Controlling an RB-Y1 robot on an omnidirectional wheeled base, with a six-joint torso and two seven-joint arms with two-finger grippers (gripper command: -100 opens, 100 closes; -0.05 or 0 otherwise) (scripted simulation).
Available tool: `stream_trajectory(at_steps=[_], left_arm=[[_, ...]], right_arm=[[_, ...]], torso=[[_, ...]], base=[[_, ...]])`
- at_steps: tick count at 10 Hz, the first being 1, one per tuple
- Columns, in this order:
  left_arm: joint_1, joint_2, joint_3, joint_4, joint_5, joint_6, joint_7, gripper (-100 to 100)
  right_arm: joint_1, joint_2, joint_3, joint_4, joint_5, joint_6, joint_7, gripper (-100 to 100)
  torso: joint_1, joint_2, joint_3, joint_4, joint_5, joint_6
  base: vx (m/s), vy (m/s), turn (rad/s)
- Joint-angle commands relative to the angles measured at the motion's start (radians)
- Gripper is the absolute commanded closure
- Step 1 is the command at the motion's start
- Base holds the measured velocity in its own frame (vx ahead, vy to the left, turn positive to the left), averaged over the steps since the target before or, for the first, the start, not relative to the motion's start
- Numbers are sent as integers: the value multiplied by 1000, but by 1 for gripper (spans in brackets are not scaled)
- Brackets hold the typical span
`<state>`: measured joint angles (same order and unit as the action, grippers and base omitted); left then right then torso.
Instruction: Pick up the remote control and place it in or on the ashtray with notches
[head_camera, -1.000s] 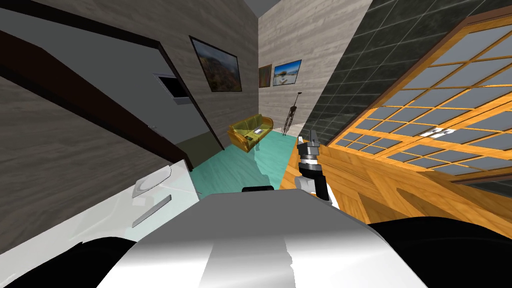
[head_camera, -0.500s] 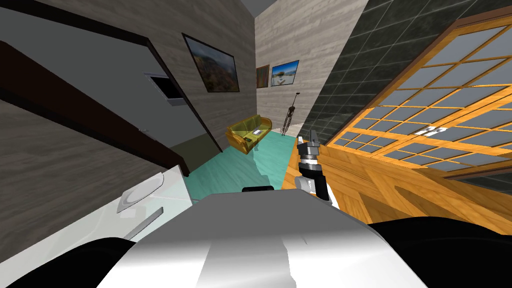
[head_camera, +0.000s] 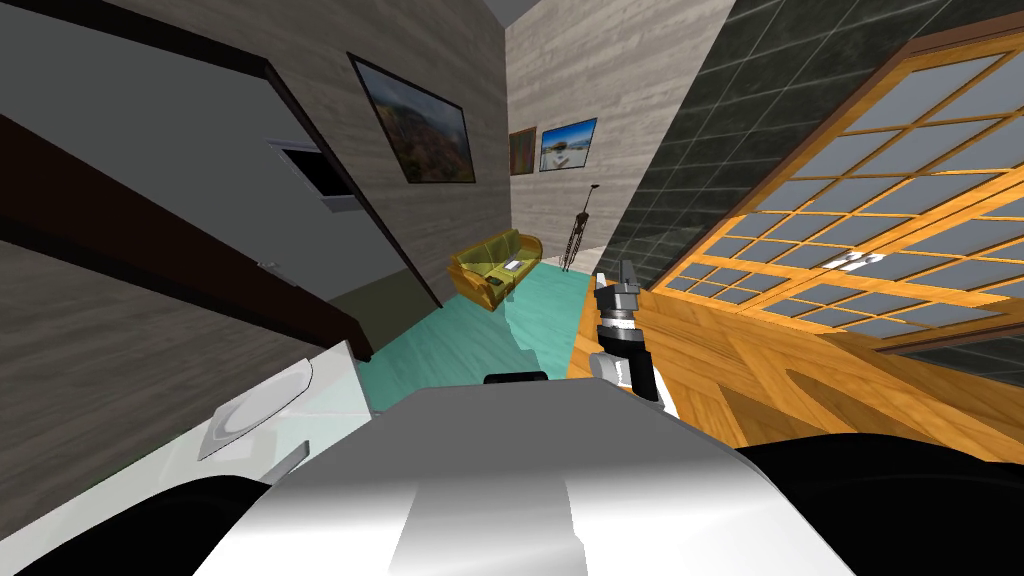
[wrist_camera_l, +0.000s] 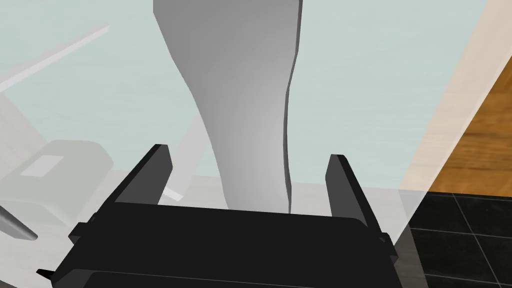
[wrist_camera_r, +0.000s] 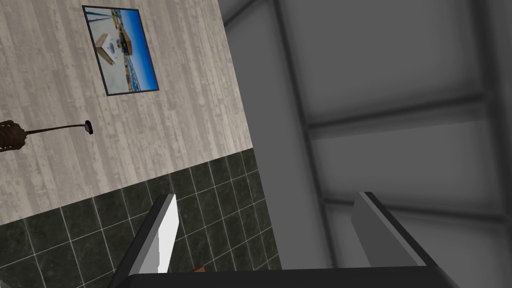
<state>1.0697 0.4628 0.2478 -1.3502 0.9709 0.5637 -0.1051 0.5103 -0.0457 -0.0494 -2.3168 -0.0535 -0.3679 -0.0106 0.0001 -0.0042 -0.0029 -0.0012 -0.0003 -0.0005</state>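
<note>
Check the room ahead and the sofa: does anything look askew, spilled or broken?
Nothing stands out. The sofa stands upright on the teal floor; the left gripper and right gripper are open and empty.

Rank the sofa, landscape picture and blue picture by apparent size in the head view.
1. landscape picture
2. sofa
3. blue picture
The landscape picture hangs nearer the camera, so true sizes are unsure.

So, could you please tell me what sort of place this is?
Most likely a living area in a house: a yellow-green sofa stands on a teal floor, framed pictures hang on the plank wall, and a wooden glazed panel, perhaps a door, is on the right.
</note>
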Motion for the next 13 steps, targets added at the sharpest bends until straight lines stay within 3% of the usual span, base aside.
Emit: stream_trajectory(at_steps=[1, 3, 4, 5, 6, 8, 10, 11, 13], left_arm=[[4, 4, 2, 30, 37, 13, -8, -100], [11, 4, 4, 57, 69, 30, -9, -100], [1, 5, 3, 56, 59, 25, -8, -100], [0, 5, 2, 60, 62, 25, -11, 0], [-30, -10, -7, 91, 40, 13, -7, -100], [-68, -29, -19, 129, 12, -2, -3, -100], [-68, -31, -19, 124, 4, 0, 4, -100], [-70, -32, -19, 126, 2, -1, 6, 100], [-69, -33, -19, 126, 3, 0, 7, 100]], right_arm=[[0, 0, 0, 0, 0, 0, 0, 0], [0, 0, 0, 0, 0, 0, 0, 0], [0, 0, 0, 0, 0, 0, 0, 0], [0, 0, 0, 0, 0, 0, 0, 0], [0, 0, 0, 0, 0, 0, 0, 0], [0, 0, 0, 0, 0, 0, 0, 0], [0, 0, 0, 0, 0, 0, 0, 0], [0, 0, 0, 0, 0, 0, 0, 0], [0, 0, 0, 0, 0, 0, 0, 0]], torso=[[0, 0, 0, 0, 0, 0], [-1, 2, 1, 1, 0, 0], [-1, 2, 1, 1, 0, 0], [-2, 4, 2, 1, 0, 0], [-3, 5, 3, 1, -1, 0], [0, 7, 4, 2, 0, 0], [0, 8, 5, 2, 0, 0], [-2, 7, 4, 2, 0, 0], [-3, 7, 4, 2, -1, 1]], base=[[61, 30, -33], [62, 25, -50], [25, 13, -12], [0, 0, 0], [-10, 29, 9], [-29, 50, 3], [-17, 27, -1], [0, 0, 0], [0, 0, 0]])
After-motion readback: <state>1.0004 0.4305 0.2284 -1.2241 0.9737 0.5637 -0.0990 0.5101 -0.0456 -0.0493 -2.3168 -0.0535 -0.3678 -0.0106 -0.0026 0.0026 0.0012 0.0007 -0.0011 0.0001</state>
